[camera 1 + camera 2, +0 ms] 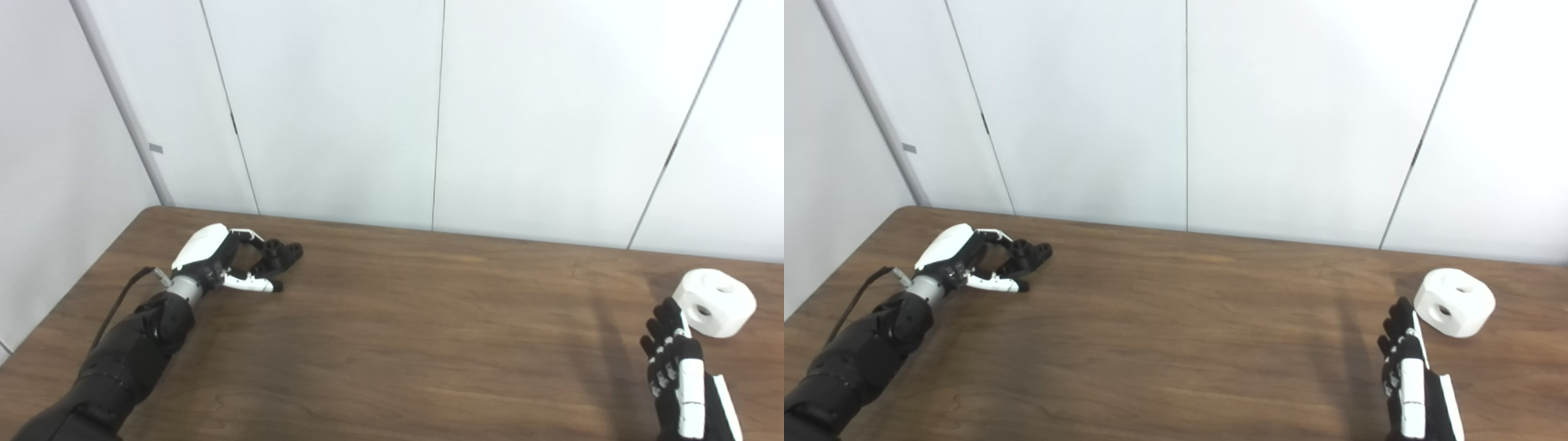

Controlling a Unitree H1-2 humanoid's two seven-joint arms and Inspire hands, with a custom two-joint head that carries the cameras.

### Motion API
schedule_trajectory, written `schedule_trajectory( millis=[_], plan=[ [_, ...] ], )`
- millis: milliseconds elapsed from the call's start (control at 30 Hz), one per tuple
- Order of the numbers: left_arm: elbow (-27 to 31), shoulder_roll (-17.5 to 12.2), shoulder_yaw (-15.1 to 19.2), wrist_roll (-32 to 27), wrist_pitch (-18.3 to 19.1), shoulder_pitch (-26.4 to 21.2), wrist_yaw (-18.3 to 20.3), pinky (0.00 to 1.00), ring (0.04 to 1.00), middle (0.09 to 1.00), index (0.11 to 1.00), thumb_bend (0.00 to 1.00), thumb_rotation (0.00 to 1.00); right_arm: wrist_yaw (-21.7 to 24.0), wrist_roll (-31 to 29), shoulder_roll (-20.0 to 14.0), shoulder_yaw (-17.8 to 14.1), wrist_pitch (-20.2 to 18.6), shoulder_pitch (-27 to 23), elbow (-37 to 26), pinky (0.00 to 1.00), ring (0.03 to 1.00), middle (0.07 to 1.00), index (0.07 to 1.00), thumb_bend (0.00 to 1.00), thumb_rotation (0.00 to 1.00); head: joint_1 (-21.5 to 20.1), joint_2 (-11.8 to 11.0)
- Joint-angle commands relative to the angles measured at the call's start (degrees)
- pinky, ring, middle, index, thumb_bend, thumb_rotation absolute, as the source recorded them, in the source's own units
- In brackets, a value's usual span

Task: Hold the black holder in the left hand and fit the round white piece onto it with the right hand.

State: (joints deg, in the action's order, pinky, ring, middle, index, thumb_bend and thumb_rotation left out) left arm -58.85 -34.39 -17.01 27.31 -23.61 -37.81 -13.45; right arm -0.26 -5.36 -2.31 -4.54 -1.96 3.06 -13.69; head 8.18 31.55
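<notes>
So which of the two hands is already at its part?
The left hand: its fingers curl round the black holder at the table's far left. The right hand stands open, just short of the round white piece.

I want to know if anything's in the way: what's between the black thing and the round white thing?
Nothing: only bare table lies between the black holder and the round white piece, in both eye views.

No legible text, label, brand, number or sign appears in either view. The small grey tag (156, 148) on the pale wall post is blank at this resolution.
</notes>
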Motion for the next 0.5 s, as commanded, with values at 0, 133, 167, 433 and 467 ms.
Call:
schedule_trajectory(
  millis=[0,133,167,433,467],
  plan=[
    [-1.7,0.6,-1.6,2.8,-2.3,-1.5,-1.9,0.79,0.711,0.615,0.497,0.56,0.05,0.1,-0.3,0.3,0.0,1.6,-0.7,-2.1,1.0,1.0,1.0,1.0,0.49,1.0,0.0,0.0],
    [-2.8,0.8,-2.7,3.9,-2.5,-1.8,-4.3,0.75,0.65,0.543,0.458,0.52,0.0,-0.2,-0.1,0.5,0.1,1.4,-0.6,-2.5,1.0,1.0,1.0,1.0,0.48,1.0,-0.3,0.1],
    [-2.7,0.8,-2.8,3.9,-2.5,-1.7,-4.3,0.74,0.648,0.541,0.457,0.52,0.0,-0.3,0.1,0.6,0.1,1.3,-0.5,-2.7,1.0,1.0,1.0,1.0,0.48,1.0,-0.5,0.2],
    [-2.0,1.0,-3.9,4.3,-2.2,-1.4,-5.2,0.72,0.627,0.539,0.458,0.52,0.0,-0.8,0.4,0.5,-0.1,0.7,-0.3,-3.5,1.0,1.0,1.0,1.0,0.48,1.0,-0.6,0.4],
    [-1.9,1.0,-4.0,4.3,-2.1,-1.3,-5.4,0.72,0.625,0.539,0.458,0.52,0.0,-0.8,0.3,0.5,-0.1,0.7,-0.3,-3.5,1.0,1.0,1.0,1.0,0.48,1.0,-0.6,0.4]
  ],
)
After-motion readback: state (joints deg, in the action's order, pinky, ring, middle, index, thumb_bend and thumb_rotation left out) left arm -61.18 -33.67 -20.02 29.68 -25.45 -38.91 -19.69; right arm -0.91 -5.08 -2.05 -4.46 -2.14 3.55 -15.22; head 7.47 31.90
